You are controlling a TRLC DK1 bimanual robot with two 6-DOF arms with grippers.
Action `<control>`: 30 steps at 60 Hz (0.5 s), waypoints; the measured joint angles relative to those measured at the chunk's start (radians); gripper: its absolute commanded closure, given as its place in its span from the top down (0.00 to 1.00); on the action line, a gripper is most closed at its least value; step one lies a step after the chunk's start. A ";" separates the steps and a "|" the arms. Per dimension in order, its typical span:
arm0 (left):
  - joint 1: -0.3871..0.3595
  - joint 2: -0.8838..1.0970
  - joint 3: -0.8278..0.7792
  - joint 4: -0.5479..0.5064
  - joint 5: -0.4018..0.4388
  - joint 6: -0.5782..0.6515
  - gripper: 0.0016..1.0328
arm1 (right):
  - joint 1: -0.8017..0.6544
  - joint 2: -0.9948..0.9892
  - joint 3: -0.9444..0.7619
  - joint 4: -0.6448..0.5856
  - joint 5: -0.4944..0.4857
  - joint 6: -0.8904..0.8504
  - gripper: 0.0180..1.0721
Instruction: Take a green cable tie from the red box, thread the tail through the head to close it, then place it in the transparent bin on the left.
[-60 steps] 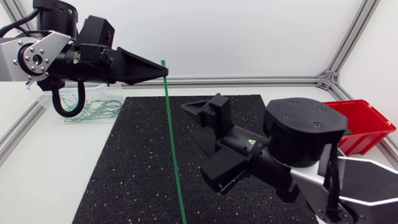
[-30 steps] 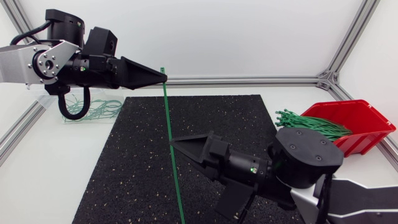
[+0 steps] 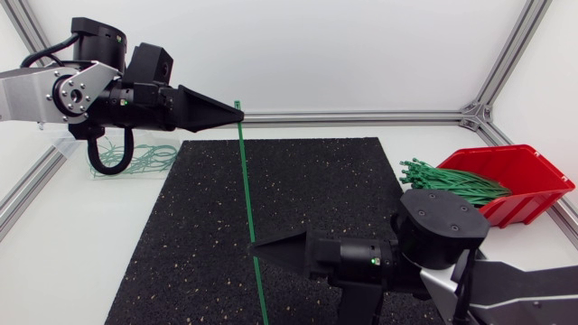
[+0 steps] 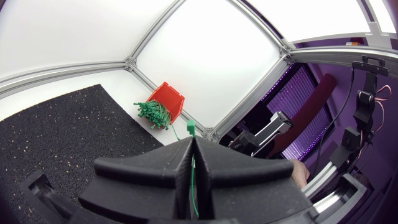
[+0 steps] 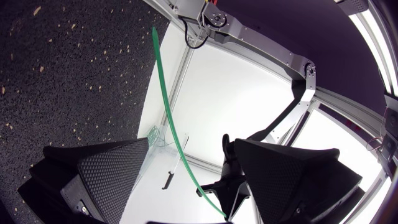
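Left tool (image 3: pixel 237 109) is clamped on the green cable tie (image 3: pixel 249 208) near its head; the tie extends over the black mat (image 3: pixel 181 235). Right tool (image 3: pixel 256 250) stands open, tail between its fingers, red box (image 3: pixel 533 176) beside its arm.

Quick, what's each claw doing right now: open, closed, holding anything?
Left claw: closed on the green cable tie, just below its head.
Right claw: open; the tie runs between its fingers, not gripped.
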 measured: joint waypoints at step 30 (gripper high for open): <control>-0.011 0.008 0.000 -0.003 0.000 0.000 0.03 | -0.004 0.005 -0.013 -0.007 -0.094 0.018 0.95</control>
